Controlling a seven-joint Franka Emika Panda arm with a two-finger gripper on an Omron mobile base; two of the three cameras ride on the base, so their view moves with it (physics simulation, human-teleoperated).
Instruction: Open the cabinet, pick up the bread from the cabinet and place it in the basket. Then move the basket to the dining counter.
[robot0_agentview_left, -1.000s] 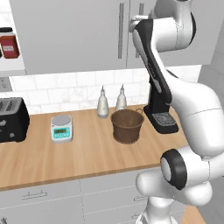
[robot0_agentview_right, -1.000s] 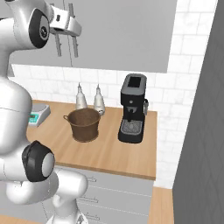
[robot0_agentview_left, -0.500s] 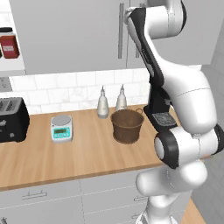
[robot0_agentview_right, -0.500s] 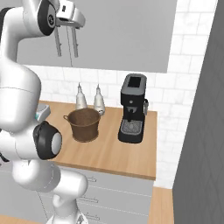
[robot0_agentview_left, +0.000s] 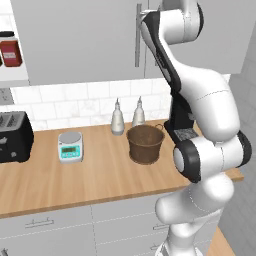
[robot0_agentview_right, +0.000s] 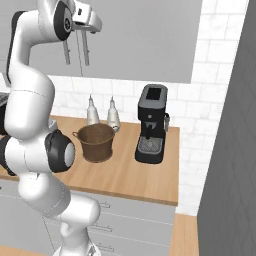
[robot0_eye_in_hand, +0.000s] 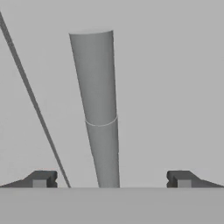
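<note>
Fingers (robot0_eye_in_hand: 43, 178) spread wide, nothing held. In the hand view the cabinet handle (robot0_eye_in_hand: 98, 109) runs up between the two tips, slightly left of centre and a bit tilted against the hand's axis; the door seam is the dark line just left of it.

Step in hand, as I read it: grab the handle, then pull the door. Do it well: nudge so the bar sits centred between the fingers, roll the wrist to square them to the bar, push in until the bar is well inside the pads, then close. Pull along the door's arc, not straight back, or the grip slips off the bar.

Gripper (robot0_agentview_right: 76, 52) sits up at the cabinet (robot0_agentview_left: 80, 40), doors shut, so the bread isn't visible. Basket (robot0_agentview_left: 145, 144) is on the worktop (robot0_agentview_left: 65, 180) below, just beside the two bottles (robot0_agentview_left: 117, 118) and near the coffee machine (robot0_agentview_right: 152, 131).
</note>
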